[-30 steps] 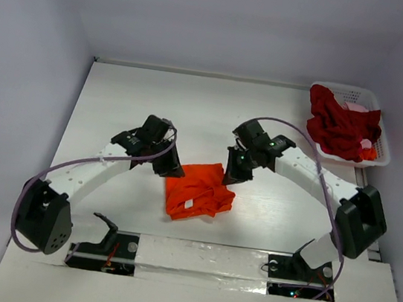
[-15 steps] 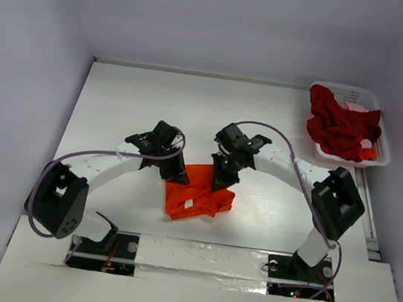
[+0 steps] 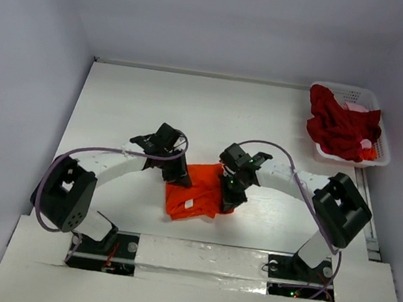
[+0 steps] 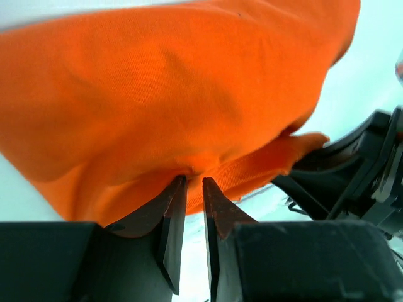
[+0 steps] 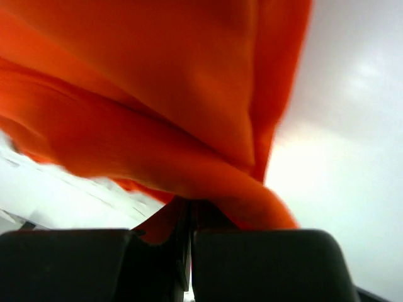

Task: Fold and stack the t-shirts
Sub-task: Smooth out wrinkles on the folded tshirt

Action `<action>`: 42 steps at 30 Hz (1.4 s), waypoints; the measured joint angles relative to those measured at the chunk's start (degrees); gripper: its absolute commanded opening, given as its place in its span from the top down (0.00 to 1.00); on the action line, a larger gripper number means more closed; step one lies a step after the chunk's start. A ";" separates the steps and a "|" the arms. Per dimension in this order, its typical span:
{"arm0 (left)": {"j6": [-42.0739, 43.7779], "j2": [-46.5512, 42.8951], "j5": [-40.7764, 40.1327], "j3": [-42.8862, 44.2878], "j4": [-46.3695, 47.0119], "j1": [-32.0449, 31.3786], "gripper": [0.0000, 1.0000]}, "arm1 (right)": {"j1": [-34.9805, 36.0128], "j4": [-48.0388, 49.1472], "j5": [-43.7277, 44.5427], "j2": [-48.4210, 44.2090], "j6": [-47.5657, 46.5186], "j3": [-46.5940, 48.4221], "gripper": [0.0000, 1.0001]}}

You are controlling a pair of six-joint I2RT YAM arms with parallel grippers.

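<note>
The orange t-shirt (image 3: 195, 194) was under the almost-closed left gripper (image 4: 194, 182) and pinched in the right gripper (image 5: 191, 204), which had just moved outward and toward the front.

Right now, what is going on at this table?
Both arms are handling the orange shirt, which lies crumpled in the middle of the table. The left gripper is over it with its fingers slightly apart and the right gripper is shut on its right edge. The dark red shirt lies heaped in the basket at the far right corner, with some pink cloth, and is not yet folded.
</note>
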 measured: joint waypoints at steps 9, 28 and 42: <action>-0.02 3.67 0.81 0.07 1.95 -0.46 0.86 | 0.07 2.14 0.02 -5.84 1.07 -7.67 1.00; -0.02 3.67 1.33 0.48 2.43 -0.48 0.85 | 0.09 -3.21 4.09 -9.81 1.20 10.19 1.00; -0.04 3.67 1.73 0.48 3.61 -0.63 0.85 | 0.09 1.68 1.90 8.09 0.76 11.45 1.00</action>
